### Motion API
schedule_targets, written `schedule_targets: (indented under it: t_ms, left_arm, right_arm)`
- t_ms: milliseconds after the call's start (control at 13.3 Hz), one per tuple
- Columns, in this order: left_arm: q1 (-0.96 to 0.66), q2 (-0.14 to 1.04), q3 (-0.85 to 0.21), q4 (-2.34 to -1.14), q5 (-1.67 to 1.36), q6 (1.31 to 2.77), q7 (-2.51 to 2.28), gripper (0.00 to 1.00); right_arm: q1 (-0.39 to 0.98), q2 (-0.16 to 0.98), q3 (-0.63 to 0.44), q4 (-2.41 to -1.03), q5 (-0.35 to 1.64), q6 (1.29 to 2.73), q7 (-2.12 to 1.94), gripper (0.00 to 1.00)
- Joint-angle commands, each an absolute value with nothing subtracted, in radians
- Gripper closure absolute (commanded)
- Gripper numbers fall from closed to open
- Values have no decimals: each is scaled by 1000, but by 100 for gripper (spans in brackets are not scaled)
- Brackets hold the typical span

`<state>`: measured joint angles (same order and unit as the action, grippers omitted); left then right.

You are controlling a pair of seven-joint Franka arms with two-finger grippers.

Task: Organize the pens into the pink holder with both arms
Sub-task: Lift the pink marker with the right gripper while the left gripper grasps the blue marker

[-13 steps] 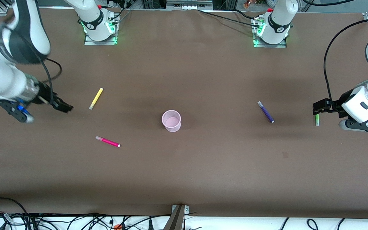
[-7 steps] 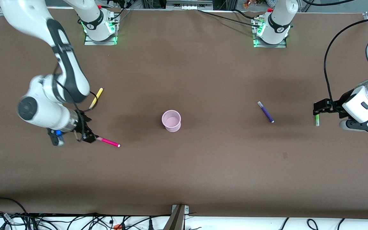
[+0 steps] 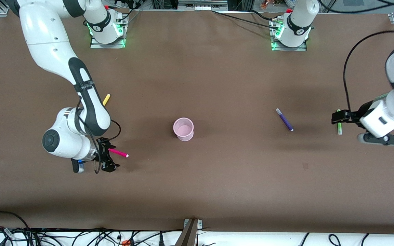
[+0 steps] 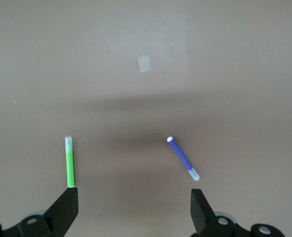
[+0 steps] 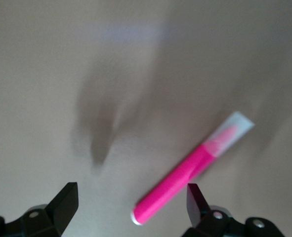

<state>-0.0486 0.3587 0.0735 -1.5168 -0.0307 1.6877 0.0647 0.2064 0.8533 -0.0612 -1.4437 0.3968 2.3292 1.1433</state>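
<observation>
Broadly, the brown table takes up nearly everything, and my two arms come next. My right arm bends down toward its own end of the table, and my right gripper hangs low over one end of the magenta pen, fingers spread wide (from my right wrist the pen lies slanted on the bare surface, nothing pinched). My left arm reaches in at its own end of the table, and my left gripper sits over the green pen, also released; from my left wrist the green pen lies just off one fingertip, not between the two. The pink holder stands upright near the middle of the table, well apart from every pen, with nothing visible inside. The purple pen lies flat between the holder and the green pen, closer to the green one. The yellow pen lies farther from the front camera than the magenta one, partly hidden by my right arm.
</observation>
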Motion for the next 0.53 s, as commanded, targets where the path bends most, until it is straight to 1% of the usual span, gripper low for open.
schedule_targets:
  t_ms: [0, 75, 226, 302, 452]
  left_arm:
    - [-31, 455, 69, -1525, -79, 1718, -47, 0]
    - [-31, 478, 68, -1537, -90, 1742, -78, 0]
    - [-34, 497, 64, -1613, -153, 1822, -168, 0]
    - [-40, 494, 63, -1682, -182, 1880, -231, 0]
    - [-52, 492, 57, -1782, -190, 2012, -340, 0]
  right_arm:
    - [227, 879, -61, -1410, 446, 2352, 1167, 11]
    - [227, 874, -61, -1413, 451, 2344, 1164, 13]
    - [229, 870, -61, -1416, 454, 2327, 1173, 14]
    - [230, 867, -61, -1416, 454, 2303, 1183, 14]
    - [229, 853, -61, -1416, 454, 2246, 1201, 14]
